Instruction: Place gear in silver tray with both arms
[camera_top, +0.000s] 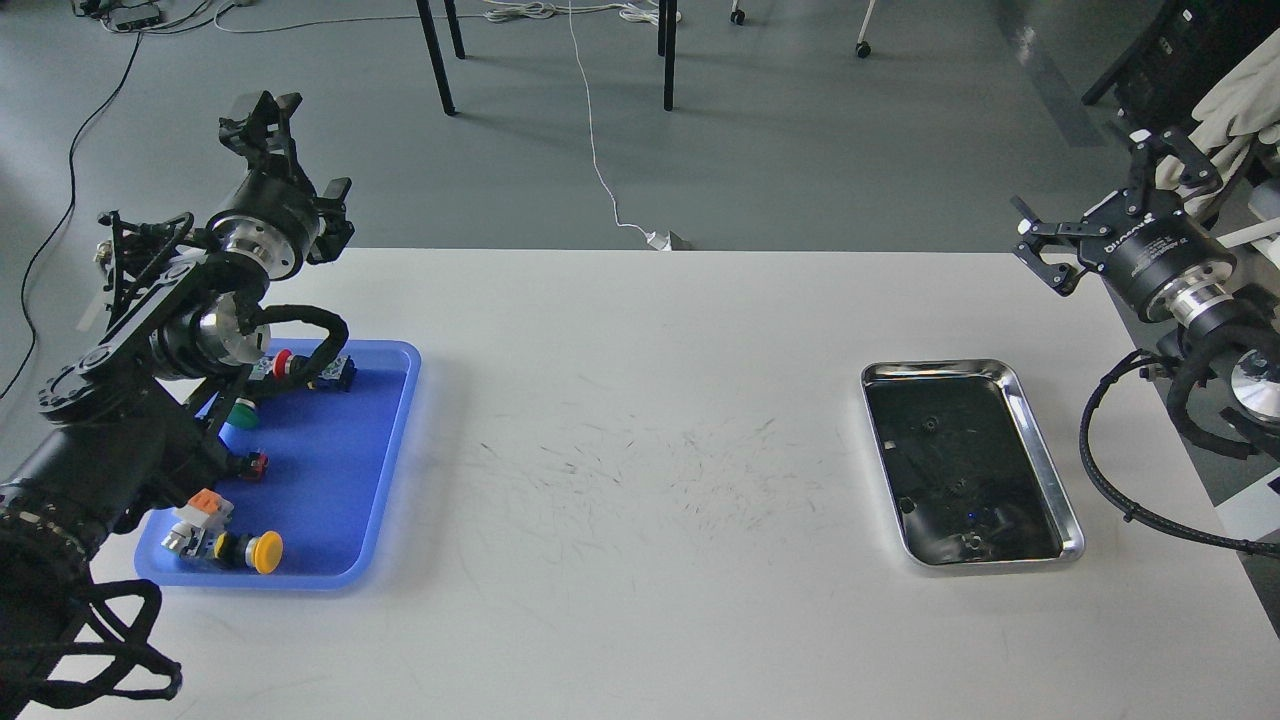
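The silver tray (1043, 442) lies on the right of the white table (640, 620), its dark bottom showing only reflections. My right gripper (1100, 198) hovers above the table's far right corner, beyond the tray, fingers spread open and empty. My left gripper (298, 152) is raised over the table's far left corner, behind the blue tray (335, 470), open and empty. The blue tray holds small parts: a yellow push-button (266, 551), a green one (240, 412), a red one (283, 361) and an orange-white part (201, 505). My left arm covers the blue tray's left edge.
Scuffed bare tabletop lies between the two trays. Behind the table, dark chair legs (437, 55) and a white cable (600, 170) are on the grey floor. My right arm's black cable (1110, 480) loops by the table's right edge.
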